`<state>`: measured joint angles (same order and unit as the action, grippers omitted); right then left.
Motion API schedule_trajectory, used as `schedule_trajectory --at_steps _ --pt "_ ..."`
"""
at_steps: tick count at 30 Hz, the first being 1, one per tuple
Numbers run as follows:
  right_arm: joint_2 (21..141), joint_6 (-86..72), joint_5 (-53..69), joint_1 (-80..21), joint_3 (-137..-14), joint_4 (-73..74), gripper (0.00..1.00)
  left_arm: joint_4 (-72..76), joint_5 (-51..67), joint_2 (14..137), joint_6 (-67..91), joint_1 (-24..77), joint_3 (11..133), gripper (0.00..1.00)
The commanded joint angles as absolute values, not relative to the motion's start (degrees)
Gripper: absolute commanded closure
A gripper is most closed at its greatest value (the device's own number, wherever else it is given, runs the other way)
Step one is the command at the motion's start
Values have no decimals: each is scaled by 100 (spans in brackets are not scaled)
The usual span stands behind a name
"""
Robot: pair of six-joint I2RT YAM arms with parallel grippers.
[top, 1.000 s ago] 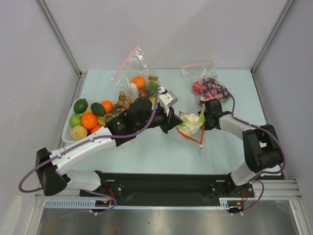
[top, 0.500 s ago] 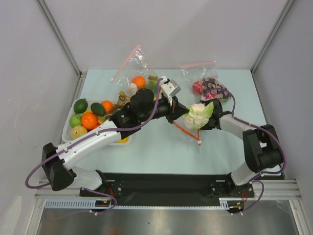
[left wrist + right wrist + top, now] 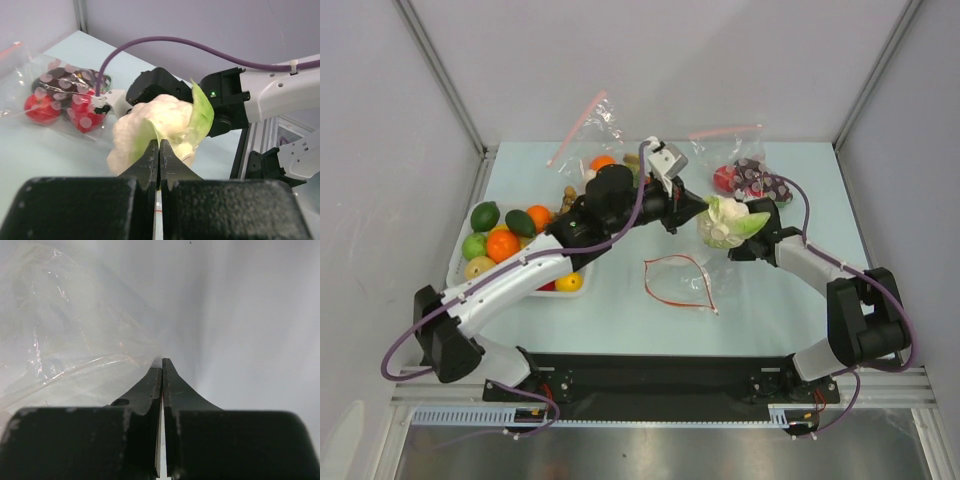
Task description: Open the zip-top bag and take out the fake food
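Bag: flat on table, red rim spread open, looks emptied.
Head: out, aloft just beyond bag. Left gripper nipped on one of its green leaves. Long axis runs across the table, leaf tip rightward.
Right gripper: pressed together, apparently pinching bag film.
Left to do: set head down.

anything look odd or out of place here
Only the pale leafy head: it hangs in mid-air, apparently pinched by one thin green leaf in the shut left tool, which looks like a frail hold. The zip-top bag gapes open nearby, seemingly empty.
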<state>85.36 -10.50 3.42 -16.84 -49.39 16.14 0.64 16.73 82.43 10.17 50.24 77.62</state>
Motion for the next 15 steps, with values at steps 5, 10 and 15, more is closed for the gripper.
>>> schedule_trajectory --at_steps 5,10,15 --pt "8560 -976 237 -1512 -4922 1521 100 -438 1363 6874 791 4615 7823 100" --pt "8587 -932 229 -1494 -5010 1529 100 -1193 977 5944 791 4281 7577 100" --pt "8640 -914 237 -1485 -5089 1547 100 -1941 28 5196 870 4166 7146 100"
